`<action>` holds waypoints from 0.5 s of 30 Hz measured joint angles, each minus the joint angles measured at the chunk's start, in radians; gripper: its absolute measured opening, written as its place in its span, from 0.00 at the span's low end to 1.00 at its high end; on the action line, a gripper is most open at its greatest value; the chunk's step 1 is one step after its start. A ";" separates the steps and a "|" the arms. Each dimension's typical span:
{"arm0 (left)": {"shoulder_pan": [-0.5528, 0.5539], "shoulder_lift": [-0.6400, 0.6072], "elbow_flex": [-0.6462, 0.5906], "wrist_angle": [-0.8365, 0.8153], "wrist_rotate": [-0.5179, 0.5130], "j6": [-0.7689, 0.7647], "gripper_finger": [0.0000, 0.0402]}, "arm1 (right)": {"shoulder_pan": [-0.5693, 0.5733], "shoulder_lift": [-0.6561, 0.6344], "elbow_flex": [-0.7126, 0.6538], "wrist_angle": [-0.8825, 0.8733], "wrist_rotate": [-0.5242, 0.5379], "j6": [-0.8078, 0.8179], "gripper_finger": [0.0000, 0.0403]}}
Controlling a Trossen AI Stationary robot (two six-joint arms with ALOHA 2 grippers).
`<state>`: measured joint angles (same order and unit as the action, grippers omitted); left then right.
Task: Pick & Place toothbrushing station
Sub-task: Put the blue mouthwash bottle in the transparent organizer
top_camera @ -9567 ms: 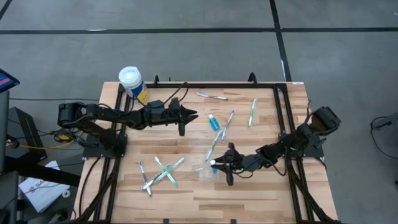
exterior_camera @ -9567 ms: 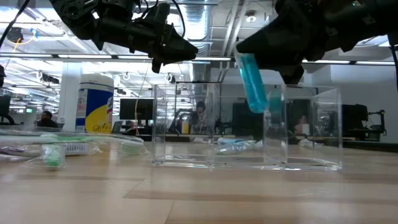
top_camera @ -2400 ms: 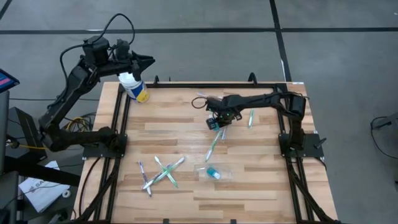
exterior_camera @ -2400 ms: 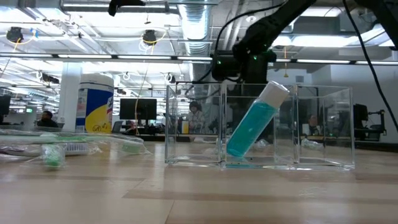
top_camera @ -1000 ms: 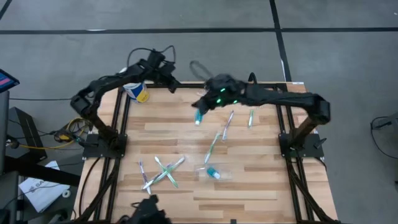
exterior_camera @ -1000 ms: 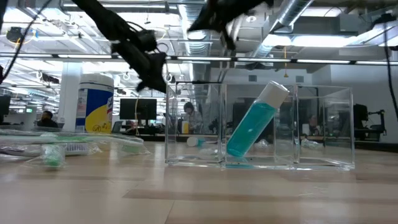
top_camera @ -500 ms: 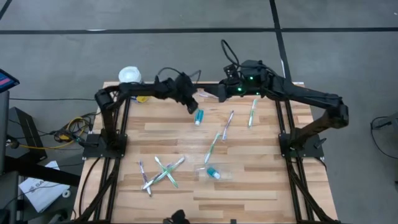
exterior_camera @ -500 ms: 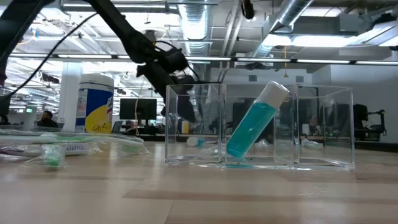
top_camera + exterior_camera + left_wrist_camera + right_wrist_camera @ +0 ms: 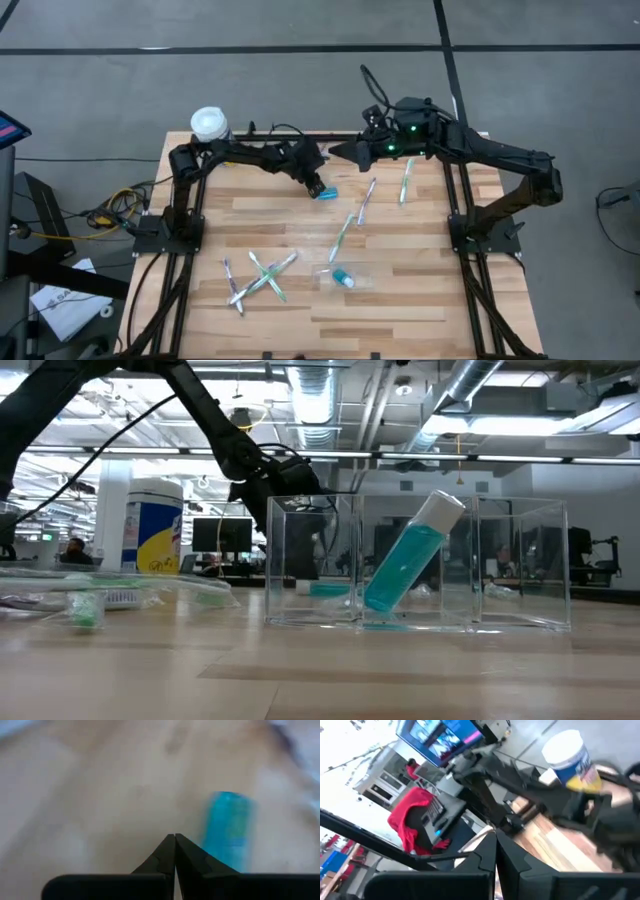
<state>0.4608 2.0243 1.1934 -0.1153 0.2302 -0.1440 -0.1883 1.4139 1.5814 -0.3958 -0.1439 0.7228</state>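
Observation:
The clear cup (image 9: 346, 277) lies near the table's middle front with one teal tube (image 9: 403, 567) leaning inside it. A second teal tube (image 9: 327, 192) lies flat on the table further back. My left gripper (image 9: 315, 184) is shut and low, its tips right beside this tube (image 9: 227, 836). My right gripper (image 9: 336, 152) is shut and empty, up over the far edge. Toothbrushes lie loose on the table, in a crossed bunch (image 9: 260, 276) at the front left and singly (image 9: 345, 232) (image 9: 405, 180) right of the middle. My left gripper's shut fingers (image 9: 192, 862) point down at the table close beside the tube's long side (image 9: 216, 851). I cannot tell whether they touch it. The tube lies flat on the table.
The white-capped canister with a yellow label (image 9: 208, 125) stands at the far left corner. Black frame rails (image 9: 452, 180) run along the table's left, right and far edges. Bare wood shows at the front right (image 9: 420, 310).
My left gripper has swung from near the canister toward the table's right and down to the loose teal tube. The tube has turned about and slid a little to the right. My right gripper has drawn back from the tube toward the far edge.

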 joint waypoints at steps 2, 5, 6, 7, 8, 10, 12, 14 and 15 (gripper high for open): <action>-0.044 0.000 0.000 0.004 0.021 -0.018 0.00 | 0.000 -0.001 0.021 -0.003 -0.012 -0.015 0.00; -0.091 0.000 0.000 -0.009 -0.017 -0.079 0.00 | -0.004 -0.001 0.039 -0.009 -0.016 -0.026 0.00; -0.088 -0.001 0.000 -0.009 0.003 -0.096 0.00 | -0.005 -0.001 0.042 -0.013 -0.016 -0.027 0.00; -0.073 -0.007 0.000 -0.012 0.029 -0.105 0.00 | -0.005 -0.001 0.044 -0.018 -0.016 -0.027 0.00; -0.052 -0.012 0.000 -0.014 0.059 -0.113 0.00 | -0.005 -0.001 0.046 -0.024 -0.016 -0.029 0.00; -0.011 -0.030 0.000 -0.019 0.131 -0.122 0.00 | -0.005 -0.001 0.052 -0.035 -0.019 -0.042 0.00; 0.009 -0.047 0.000 -0.013 0.214 -0.122 0.00 | -0.005 -0.001 0.058 -0.043 -0.036 -0.050 0.00; 0.022 -0.065 0.000 -0.001 0.320 -0.119 0.00 | -0.005 -0.001 0.060 -0.042 -0.042 -0.060 0.00; 0.026 -0.073 0.000 0.006 0.368 -0.118 0.00 | -0.005 -0.001 0.060 -0.042 -0.045 -0.066 0.00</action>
<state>0.4873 1.9508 1.1938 -0.1088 0.5977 -0.2623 -0.1928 1.4132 1.6409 -0.4374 -0.1886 0.6564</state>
